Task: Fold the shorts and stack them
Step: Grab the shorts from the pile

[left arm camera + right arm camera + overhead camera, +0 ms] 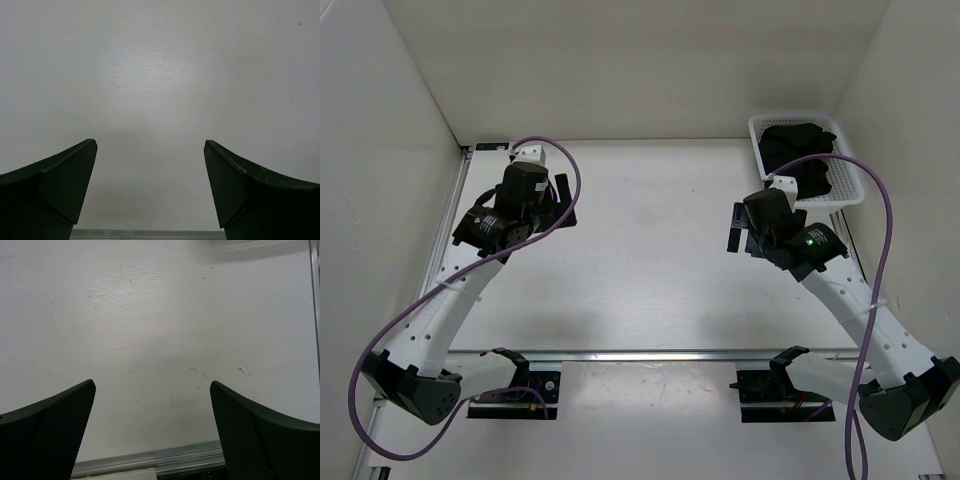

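Jaws of left claw point(150, 143), right claw point(152, 383) gape empty.

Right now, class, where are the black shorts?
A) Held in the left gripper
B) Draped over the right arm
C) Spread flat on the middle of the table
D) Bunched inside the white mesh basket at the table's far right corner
D: the top view shows the shorts heaped inside the white basket, while the left gripper and the right gripper are both open and empty over the table.
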Controlling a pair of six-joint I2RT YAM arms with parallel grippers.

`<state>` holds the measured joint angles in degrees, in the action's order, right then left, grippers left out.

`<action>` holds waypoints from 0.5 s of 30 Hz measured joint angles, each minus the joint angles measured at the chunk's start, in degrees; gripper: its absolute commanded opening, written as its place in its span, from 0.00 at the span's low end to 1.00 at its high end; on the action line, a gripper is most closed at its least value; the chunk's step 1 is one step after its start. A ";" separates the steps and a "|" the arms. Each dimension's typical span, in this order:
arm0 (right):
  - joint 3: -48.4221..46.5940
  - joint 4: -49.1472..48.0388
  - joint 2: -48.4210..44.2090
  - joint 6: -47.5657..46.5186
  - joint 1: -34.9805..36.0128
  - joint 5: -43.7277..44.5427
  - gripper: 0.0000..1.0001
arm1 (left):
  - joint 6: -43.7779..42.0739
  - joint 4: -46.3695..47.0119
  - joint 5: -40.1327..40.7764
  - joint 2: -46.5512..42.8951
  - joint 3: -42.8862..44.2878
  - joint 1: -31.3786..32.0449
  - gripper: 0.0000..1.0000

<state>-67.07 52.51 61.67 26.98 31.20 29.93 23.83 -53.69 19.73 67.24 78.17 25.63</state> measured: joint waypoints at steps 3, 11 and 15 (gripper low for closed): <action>0.00 -0.02 0.20 1.03 0.00 0.96 1.00 | 0.07 0.33 -1.79 -0.02 -0.07 0.00 1.00; -3.48 -0.46 4.74 3.26 -2.47 5.16 1.00 | 0.61 1.88 -6.95 -1.09 -1.16 0.00 1.00; -12.61 -1.84 13.79 2.29 -13.97 0.26 1.00 | 1.07 1.60 -8.44 -1.16 -1.16 -0.09 1.00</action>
<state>-79.68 50.68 75.46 29.28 17.23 30.20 24.91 -52.10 11.29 66.08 77.01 25.54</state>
